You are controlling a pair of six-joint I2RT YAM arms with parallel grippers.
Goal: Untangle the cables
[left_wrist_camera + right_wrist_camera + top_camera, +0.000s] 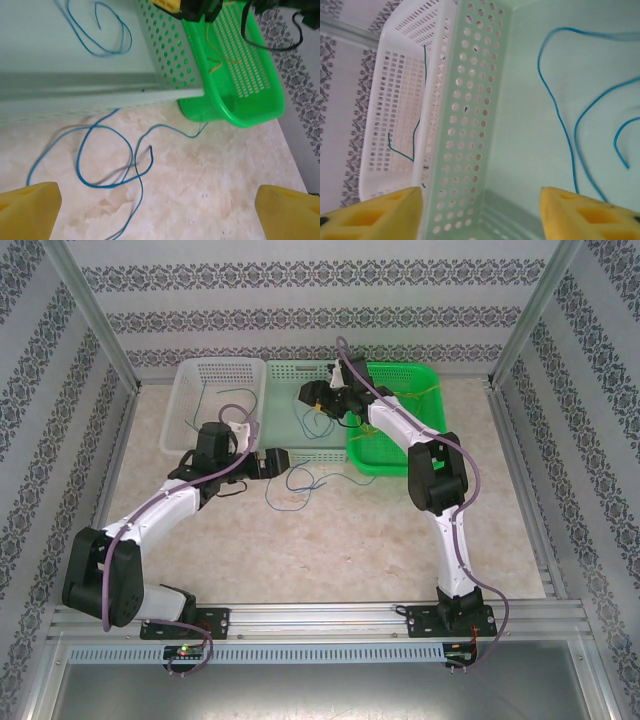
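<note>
One curly blue cable was loose on the counter, the rest sat in baskets.
The left pincer hung wide apart over it. The right pincer was apart too, gripping nothing, above the mint basket with a second blue cable inside. The dark green cable lay in the white basket, the yellow cable in the green basket.

The green basket is glossy plastic, the pale-green basket matt plastic, the blue cable smooth-coated.
</note>
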